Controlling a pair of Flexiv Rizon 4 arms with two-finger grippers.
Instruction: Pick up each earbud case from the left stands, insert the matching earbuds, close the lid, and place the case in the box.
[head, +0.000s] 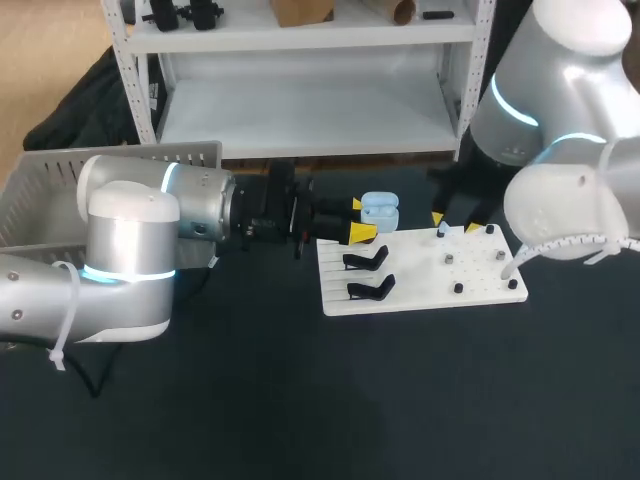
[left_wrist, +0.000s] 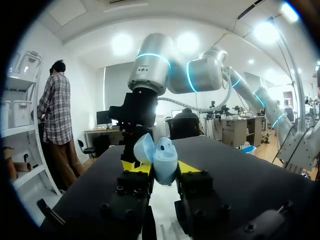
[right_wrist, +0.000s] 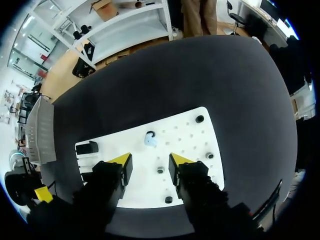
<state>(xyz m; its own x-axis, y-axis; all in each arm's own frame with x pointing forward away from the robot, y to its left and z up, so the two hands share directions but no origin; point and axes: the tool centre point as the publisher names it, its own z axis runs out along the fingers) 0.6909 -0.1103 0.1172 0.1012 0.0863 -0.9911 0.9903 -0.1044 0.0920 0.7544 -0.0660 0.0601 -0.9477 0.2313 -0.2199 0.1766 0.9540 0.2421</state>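
Head view: left hand (head: 360, 218) clamps the open earbud case (head: 380, 211), lid raised, presumably for loading. Right hand (right_wrist: 150, 160), spread apart, hovers above an earbud (right_wrist: 150, 139), apparently its next pick.

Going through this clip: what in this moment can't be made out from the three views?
- Earbud case interior: left wrist view, its raised lid and front wall hide the sockets; too small in head view.
- Box contents: head view, my left arm covers it and the edge cuts it.
- Earbud on the white board: right wrist view, too small to tell left from right.
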